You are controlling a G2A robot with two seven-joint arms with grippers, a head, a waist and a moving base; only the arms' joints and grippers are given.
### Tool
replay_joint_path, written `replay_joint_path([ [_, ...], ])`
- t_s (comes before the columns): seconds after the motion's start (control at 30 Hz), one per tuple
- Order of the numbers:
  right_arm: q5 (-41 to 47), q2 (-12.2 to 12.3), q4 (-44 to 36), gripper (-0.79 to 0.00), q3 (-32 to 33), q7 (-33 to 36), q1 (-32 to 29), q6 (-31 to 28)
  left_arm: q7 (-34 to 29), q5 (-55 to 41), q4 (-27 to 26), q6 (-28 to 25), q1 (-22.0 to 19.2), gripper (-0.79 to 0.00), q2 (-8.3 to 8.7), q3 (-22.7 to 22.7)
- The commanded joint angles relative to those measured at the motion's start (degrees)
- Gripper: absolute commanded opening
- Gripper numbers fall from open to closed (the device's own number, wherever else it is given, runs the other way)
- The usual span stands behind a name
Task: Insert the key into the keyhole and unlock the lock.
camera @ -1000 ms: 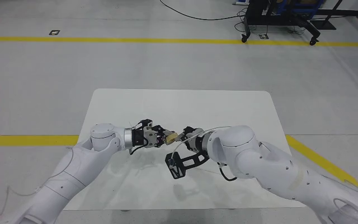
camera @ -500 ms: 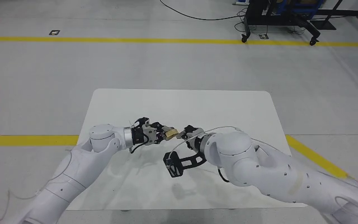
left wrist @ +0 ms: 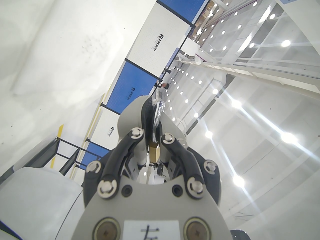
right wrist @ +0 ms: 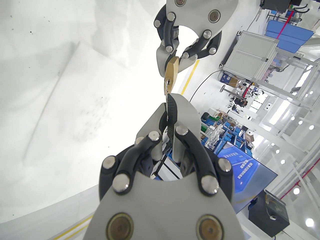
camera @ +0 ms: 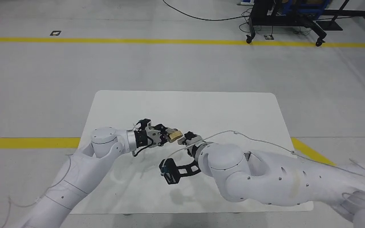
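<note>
While the top view has my left pincer (camera: 166, 135) closed on the brass lock (camera: 174, 135) above the worktop (camera: 239, 108), my right pincer (camera: 186, 139) stands just beside the lock's free end, tip to tip.

Left wrist view: lock (left wrist: 154, 152) clamped between my fingers. The key (left wrist: 158, 114) lies straight ahead, gripped in the right pincer.

Right wrist view: right pincer (right wrist: 172, 106) closed tight, lock (right wrist: 172, 72) directly ahead, its long axis in line with mine. I cannot tell whether the blade has entered.

Judgement: the right arm does the work. It should advance along this axis, then turn.
</note>
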Motion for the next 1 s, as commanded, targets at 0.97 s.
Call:
replay_joint_path([
  [0.97, 4.26, -3.73, 3.01, -0.785, -4.56, 4.84, 6.10, 4.83, -0.08, 0.40, -0.41, 1.71, 1.98, -0.785, -1.28, -3.43],
])
